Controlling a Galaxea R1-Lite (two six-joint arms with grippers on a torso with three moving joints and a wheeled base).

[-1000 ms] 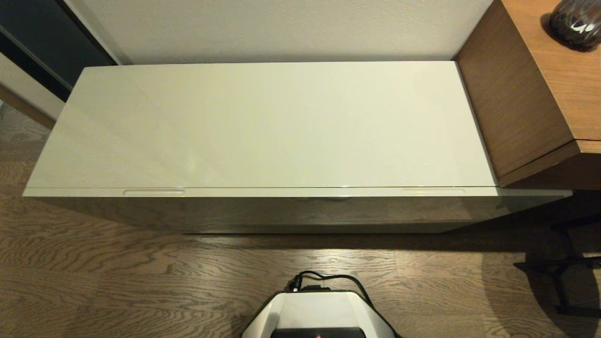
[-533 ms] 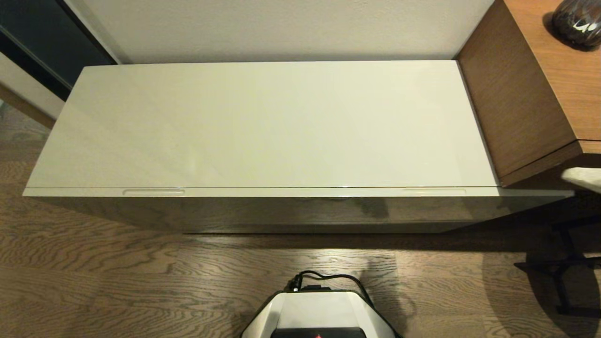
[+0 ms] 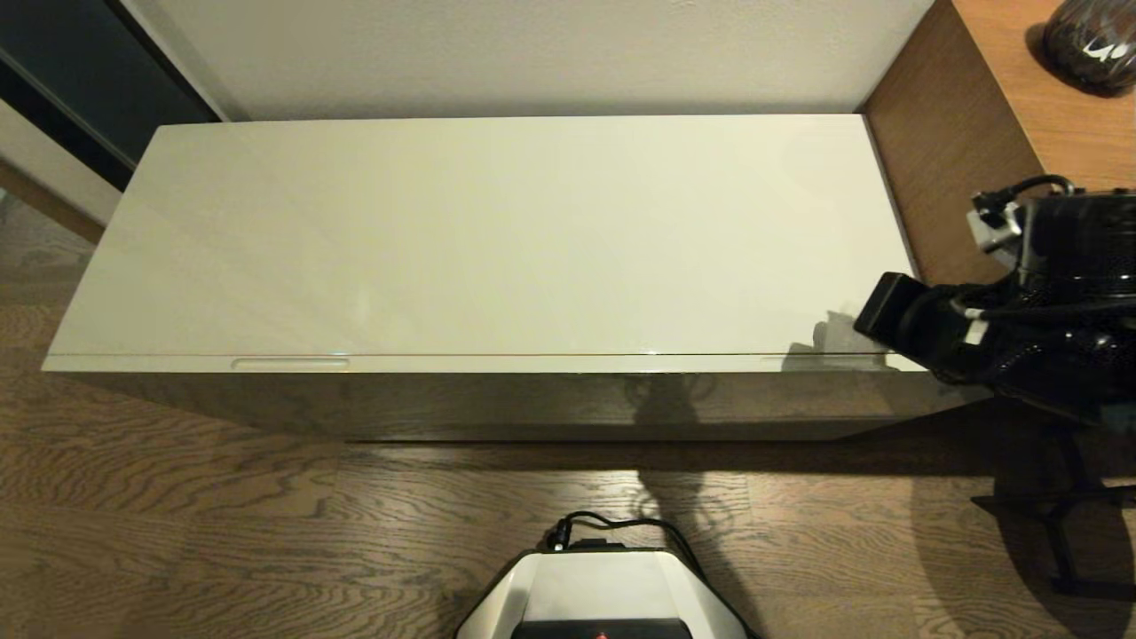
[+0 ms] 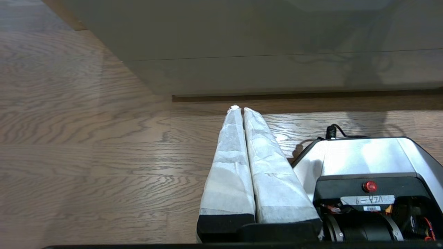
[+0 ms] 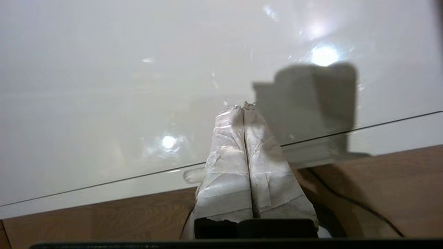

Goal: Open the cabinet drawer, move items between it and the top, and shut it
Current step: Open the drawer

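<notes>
The cabinet's glossy cream top (image 3: 497, 231) lies bare. The drawer (image 3: 550, 363) is shut, showing only as a thin strip along the front edge with two slim notches (image 3: 289, 362) (image 3: 816, 359). My right arm (image 3: 1021, 328) reaches in over the cabinet's right front corner. In the right wrist view my right gripper (image 5: 243, 105) is shut and empty, its tips just past the seam over the top (image 5: 138, 69), its fingers partly covering the right notch (image 5: 193, 174). My left gripper (image 4: 239, 109) is shut and empty, low over the floor before the cabinet front (image 4: 277, 69). The denim garment is out of view.
A brown wood-grain desk (image 3: 994, 177) butts against the cabinet's right end, with a dark vase (image 3: 1087, 40) on it. Black stand legs (image 3: 1065, 515) sit on the floor at the right. My base (image 3: 603, 586) stands on the wood floor before the cabinet.
My right arm has swung in from the right edge to hang over the cabinet's right front corner, casting a shadow on the top and front. The drawer has stayed shut.
</notes>
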